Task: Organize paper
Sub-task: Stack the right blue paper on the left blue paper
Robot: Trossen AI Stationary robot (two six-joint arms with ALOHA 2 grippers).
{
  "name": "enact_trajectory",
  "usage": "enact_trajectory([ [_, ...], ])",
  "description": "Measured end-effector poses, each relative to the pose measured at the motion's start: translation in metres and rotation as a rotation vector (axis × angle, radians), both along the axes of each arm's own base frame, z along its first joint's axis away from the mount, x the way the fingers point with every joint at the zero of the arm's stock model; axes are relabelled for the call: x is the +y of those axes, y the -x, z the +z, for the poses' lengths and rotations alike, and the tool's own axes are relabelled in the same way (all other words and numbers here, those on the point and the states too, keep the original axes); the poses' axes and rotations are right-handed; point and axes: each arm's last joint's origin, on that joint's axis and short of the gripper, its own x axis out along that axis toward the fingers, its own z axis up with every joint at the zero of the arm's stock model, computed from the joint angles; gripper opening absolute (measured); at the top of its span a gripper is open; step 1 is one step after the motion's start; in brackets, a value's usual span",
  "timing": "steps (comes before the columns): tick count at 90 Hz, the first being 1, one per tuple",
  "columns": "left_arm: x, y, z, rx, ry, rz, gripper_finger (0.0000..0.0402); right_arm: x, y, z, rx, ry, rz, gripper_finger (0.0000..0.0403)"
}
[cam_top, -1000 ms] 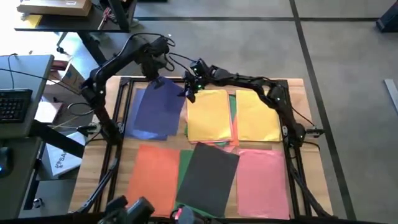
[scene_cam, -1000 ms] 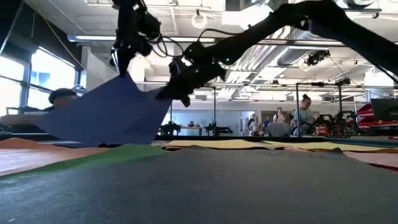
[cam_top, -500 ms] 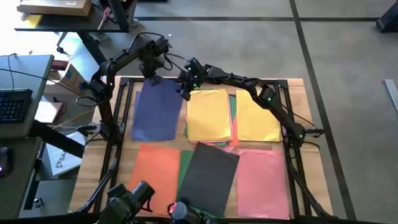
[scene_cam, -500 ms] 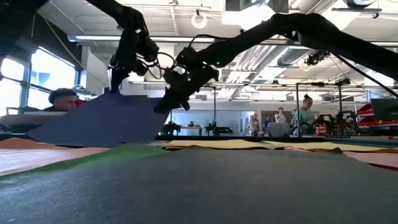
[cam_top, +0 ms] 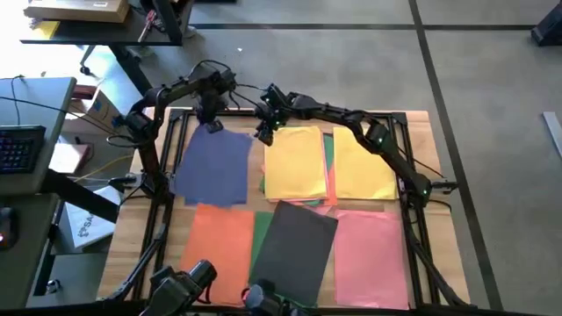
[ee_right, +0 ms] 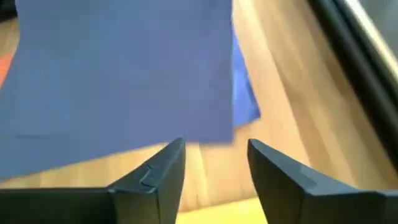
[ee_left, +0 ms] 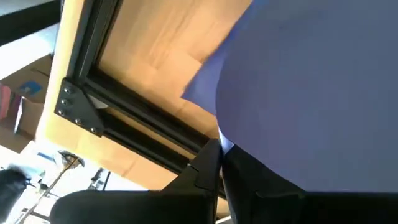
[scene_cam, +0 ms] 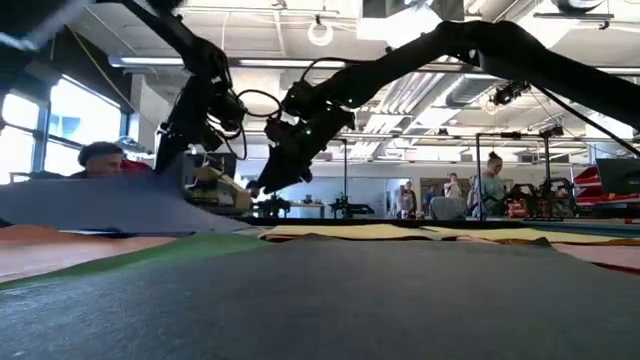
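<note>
Blue paper (cam_top: 213,162) lies at the far left of the wooden surface (cam_top: 420,189), its long axis running from the far edge toward the near edge. Left tool (cam_top: 211,123) pinches the sheet's far edge, fingers closed on it. Right tool (cam_top: 262,134) hovers just beside it, fingers parted and empty.

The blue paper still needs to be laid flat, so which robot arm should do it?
Left, probably. The left gripper is shut on the blue paper's far edge, so it can lower it. The right gripper is open beside the sheet and holds nothing.
</note>
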Motion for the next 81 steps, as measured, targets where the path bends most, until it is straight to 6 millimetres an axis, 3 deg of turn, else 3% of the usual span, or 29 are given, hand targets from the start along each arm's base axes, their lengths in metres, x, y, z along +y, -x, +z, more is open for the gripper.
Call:
enact_trajectory([
  [15,0.002,0.001,-0.008,-0.035,-0.032,0.089,0.0,0.003,0.004,0.001,0.042,-0.013,0.015,0.0176],
  [29,0.002,0.005,-0.008,-0.031,-0.052,0.194,0.0,0.007,0.012,0.031,0.024,0.019,0.025,0.0176],
  [49,-0.007,0.018,0.019,-0.112,-0.086,0.344,0.0,0.014,0.028,0.064,0.044,0.044,0.048,0.0176],
  [65,-0.017,0.032,0.047,-0.214,-0.145,0.453,0.0,0.017,0.034,0.064,0.097,0.029,0.067,0.0176],
  [81,-0.025,0.047,0.042,-0.296,-0.16,0.553,0.0,0.018,0.034,0.063,0.108,0.027,0.076,0.0176],
])
